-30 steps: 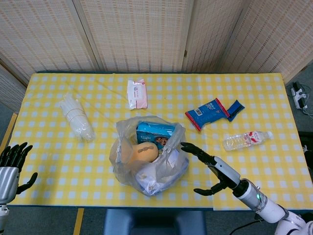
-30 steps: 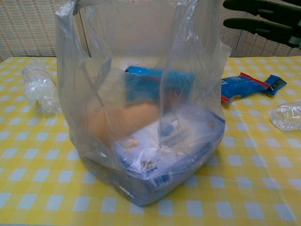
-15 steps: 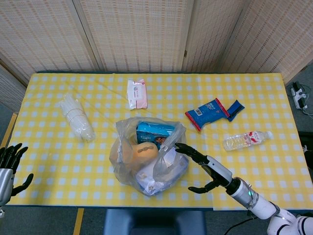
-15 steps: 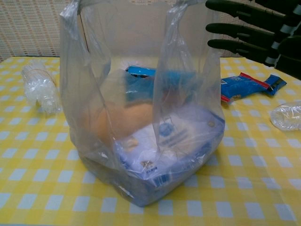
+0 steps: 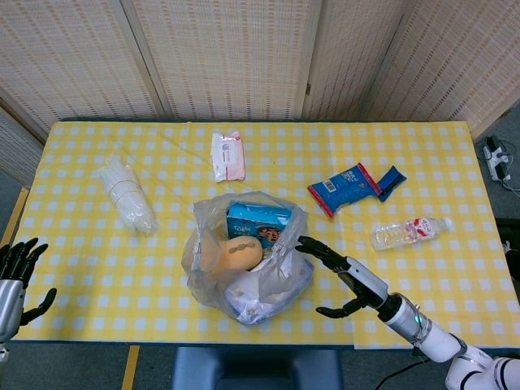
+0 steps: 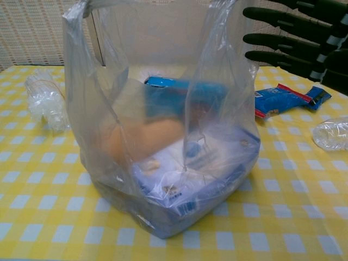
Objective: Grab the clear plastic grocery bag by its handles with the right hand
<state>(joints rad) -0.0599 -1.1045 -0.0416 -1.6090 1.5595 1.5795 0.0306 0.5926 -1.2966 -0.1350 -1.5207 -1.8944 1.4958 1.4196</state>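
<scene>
The clear plastic bag (image 5: 244,268) stands near the table's front edge, holding a blue box, an orange item and a white pack. It fills the chest view, bag (image 6: 163,136), with its two handles (image 6: 220,11) rising out of the top. My right hand (image 5: 345,276) is open just right of the bag, fingers stretched toward its handle side; its fingertips (image 6: 255,39) reach almost to the handle, and contact cannot be told. My left hand (image 5: 18,272) hangs open off the table's left front corner, holding nothing.
A stack of clear cups (image 5: 126,195) lies at left and a pink wipes pack (image 5: 228,155) at the back. To the right of the bag are blue snack packets (image 5: 354,185) and a water bottle (image 5: 410,232). The yellow checked table (image 5: 97,276) ends just in front of the bag.
My right hand moved in toward the bag's right handle, then shifted slightly right; its fingers came further into the chest view. The left hand stayed almost still at the left edge.
</scene>
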